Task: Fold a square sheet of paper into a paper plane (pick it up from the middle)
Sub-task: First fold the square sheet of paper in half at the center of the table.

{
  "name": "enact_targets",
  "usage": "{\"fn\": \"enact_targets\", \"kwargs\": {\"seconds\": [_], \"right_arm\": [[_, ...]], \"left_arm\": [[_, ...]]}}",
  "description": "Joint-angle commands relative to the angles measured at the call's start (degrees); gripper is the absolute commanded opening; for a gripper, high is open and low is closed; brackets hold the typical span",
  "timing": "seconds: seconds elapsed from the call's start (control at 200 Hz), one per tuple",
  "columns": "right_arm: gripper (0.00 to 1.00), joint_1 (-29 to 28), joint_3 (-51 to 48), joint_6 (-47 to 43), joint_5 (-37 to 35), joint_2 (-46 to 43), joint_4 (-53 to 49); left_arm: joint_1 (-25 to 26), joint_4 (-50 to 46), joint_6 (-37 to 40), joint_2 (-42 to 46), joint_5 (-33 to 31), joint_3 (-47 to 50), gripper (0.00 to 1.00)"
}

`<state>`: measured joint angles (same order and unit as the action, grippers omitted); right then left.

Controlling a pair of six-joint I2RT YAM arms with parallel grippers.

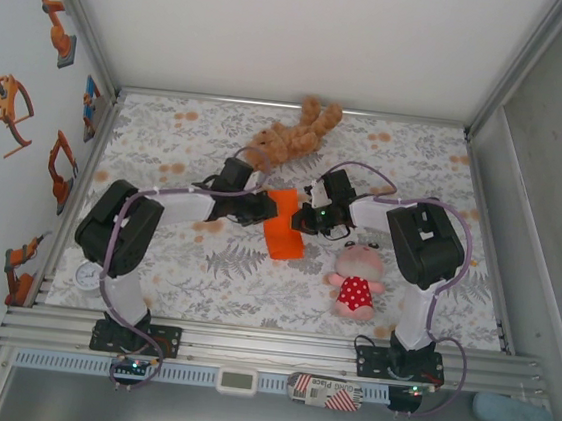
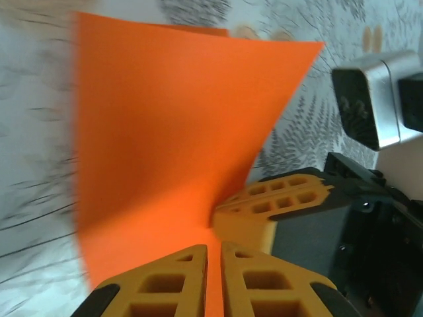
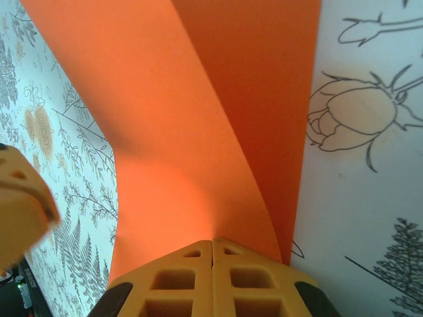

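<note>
Nearest you, the pink plush doll in a red dress [image 1: 356, 282] lies on the floral table [image 1: 203, 283]. Beyond it, your right gripper [image 3: 213, 246] pinches the bright orange square sheet of paper [image 1: 284, 226], bent over mid-table. The brown plush bear [image 1: 289, 136] lies farthest.

The paper [image 1: 283, 226] is on the desk [image 1: 203, 283]. The bear [image 1: 289, 136] lies behind the paper, the doll [image 1: 356, 279] right of it and nearer.
</note>
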<state>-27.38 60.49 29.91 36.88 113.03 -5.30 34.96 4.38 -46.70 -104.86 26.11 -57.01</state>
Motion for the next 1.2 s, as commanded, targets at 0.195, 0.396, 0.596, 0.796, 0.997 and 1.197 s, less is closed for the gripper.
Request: {"fn": "enact_targets", "kwargs": {"seconds": [0.195,0.396,0.596,0.796,0.997,1.197], "right_arm": [[0.00,1.2,-4.5,-1.9,-14.0,6.1,-13.4],[0.00,1.2,-4.7,-2.0,-14.2,5.8,-13.3],[0.00,1.3,-4.6,-1.9,-14.4,5.7,-13.4],[0.00,1.3,-4.7,-1.9,-14.4,5.7,-13.3],[0.00,1.3,-5.1,-1.8,-14.4,5.8,-12.9],[0.00,1.2,-5.6,-1.8,-14.3,6.0,-12.4]], "left_arm": [[-1.2,-2.8,2.3,-7.9,-5.2,-5.8,0.15],[-5.4,-6.2,5.1,-7.1,-10.4,-3.0,0.15],[-9.4,-9.3,8.2,-4.7,-12.4,-2.8,0.15],[-7.1,-5.1,7.4,2.0,-10.4,-0.8,0.14],[-1.2,0.0,5.4,1.8,-10.4,-1.5,0.14],[-0.5,2.3,4.2,-5.5,-9.6,-5.7,0.14]]}}
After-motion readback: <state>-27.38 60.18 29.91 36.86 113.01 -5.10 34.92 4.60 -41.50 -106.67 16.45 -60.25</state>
